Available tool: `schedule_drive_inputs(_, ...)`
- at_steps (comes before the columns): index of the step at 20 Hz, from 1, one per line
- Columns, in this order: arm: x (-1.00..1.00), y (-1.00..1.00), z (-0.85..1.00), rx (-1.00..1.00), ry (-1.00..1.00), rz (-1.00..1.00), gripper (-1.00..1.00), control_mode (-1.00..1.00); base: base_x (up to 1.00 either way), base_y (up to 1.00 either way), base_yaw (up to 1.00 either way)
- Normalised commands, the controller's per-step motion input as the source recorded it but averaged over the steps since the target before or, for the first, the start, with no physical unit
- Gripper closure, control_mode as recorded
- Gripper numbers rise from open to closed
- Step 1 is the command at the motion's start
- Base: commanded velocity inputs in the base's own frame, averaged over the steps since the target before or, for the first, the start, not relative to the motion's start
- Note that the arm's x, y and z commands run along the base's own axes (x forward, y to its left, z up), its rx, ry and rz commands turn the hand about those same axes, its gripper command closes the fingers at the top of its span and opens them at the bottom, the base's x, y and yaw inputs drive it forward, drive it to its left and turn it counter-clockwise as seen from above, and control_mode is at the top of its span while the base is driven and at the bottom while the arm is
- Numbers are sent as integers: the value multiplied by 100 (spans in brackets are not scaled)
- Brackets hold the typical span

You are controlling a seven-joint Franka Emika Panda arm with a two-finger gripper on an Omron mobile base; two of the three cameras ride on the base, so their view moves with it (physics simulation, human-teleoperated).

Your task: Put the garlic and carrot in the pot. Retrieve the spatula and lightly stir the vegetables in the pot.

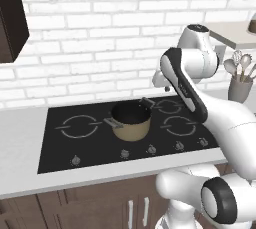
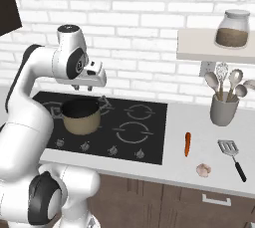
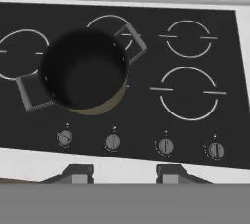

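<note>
Left base view: the tan-gold pot (image 1: 131, 121) stands on the black cooktop (image 1: 65, 148), near its middle, with its dark inside bare and a stubby grey handle on each side. The white arm (image 1: 200, 93) rises from the lower right and bends over the right-hand burners. A grey utensil holder (image 1: 240, 89) with round-bowled spoons and a whisk stands on the counter at the far right.

Right base view: the gripper (image 2: 83, 87) hangs above the back of the cooktop (image 2: 149, 142), over the pot (image 2: 81, 116) and clear of it; its two short fingers point down with a moderate gap between them and nothing held. On the pale counter (image 2: 209, 140) to the right of the cooktop lie the carrot (image 2: 188, 144), closest to the cooktop edge, the garlic (image 2: 203, 170), nearer the counter's front edge, and the spatula (image 2: 232, 157), with its slotted head away from the front edge and its dark handle toward it. All three lie well apart from the pot. The utensil holder (image 2: 222, 108) stands behind the spatula, below a wall shelf (image 2: 209, 50) bearing a glass jar (image 2: 232, 29).

Hand view: the camera looks down on the pot (image 3: 85, 69), whose dark inside holds nothing, with four burner rings around it and a row of four knobs (image 3: 113, 142) along the cooktop's front. The two dark fingertips (image 3: 78, 173) stand apart at the bottom, with nothing between them.
</note>
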Motion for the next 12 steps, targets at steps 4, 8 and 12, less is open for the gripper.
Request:
schedule_drive_inputs(4, -38, -7, -4, 0, 0, 0, -100, -100, 0, 0, 0)
schedule_drive_inputs(8, -91, -35, -24, 0, 0, -3, -100, -100, 0, 0, 0)
schedule_drive_inputs(12, -56, -77, -33, 0, 1, -3, -100, -100, 0, 0, 0)
